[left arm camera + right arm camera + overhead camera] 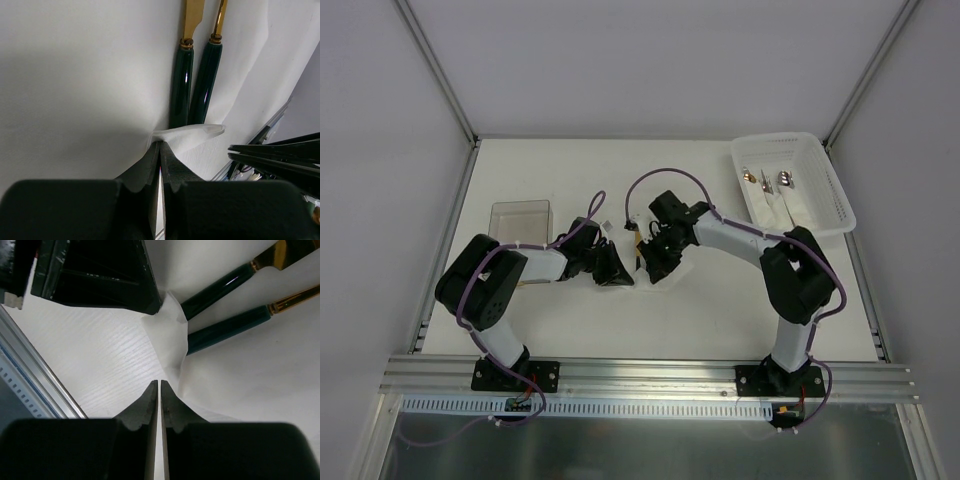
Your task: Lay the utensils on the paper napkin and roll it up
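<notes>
Left gripper (160, 146) clamped shut on napkin (75, 75) fold, frame centre. Right gripper (158, 385) likewise shut near its edge. Two green-handled utensils (181, 85) lay on it.

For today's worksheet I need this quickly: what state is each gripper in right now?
Left gripper: jaws shut on the paper napkin.
Right gripper: jaws shut by the paper napkin; grip cannot be told.

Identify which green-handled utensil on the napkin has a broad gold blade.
The left utensil in the left wrist view: its gold part widens flat, while the right utensil shows only a thin gold stem.
</notes>
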Controlling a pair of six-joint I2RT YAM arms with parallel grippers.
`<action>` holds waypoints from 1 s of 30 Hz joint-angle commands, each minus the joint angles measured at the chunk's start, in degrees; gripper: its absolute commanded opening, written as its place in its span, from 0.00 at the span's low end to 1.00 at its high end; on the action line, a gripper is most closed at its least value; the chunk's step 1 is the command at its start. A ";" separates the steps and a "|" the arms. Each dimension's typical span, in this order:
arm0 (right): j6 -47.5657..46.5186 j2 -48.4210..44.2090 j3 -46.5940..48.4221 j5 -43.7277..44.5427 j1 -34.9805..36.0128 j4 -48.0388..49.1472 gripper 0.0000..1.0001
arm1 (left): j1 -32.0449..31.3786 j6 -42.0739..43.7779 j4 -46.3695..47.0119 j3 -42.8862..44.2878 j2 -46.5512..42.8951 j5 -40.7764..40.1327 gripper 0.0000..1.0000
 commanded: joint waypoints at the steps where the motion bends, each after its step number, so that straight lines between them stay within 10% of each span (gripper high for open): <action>1: 0.51 1.86 -0.10 1.51 0.36 0.25 0.08 | -0.43 0.33 -1.10 0.63 1.40 -1.53 0.03; 30: 1.47 5.74 2.80 0.57 -1.48 -0.98 0.08 | -0.43 0.68 -1.19 -0.07 1.05 -1.61 0.03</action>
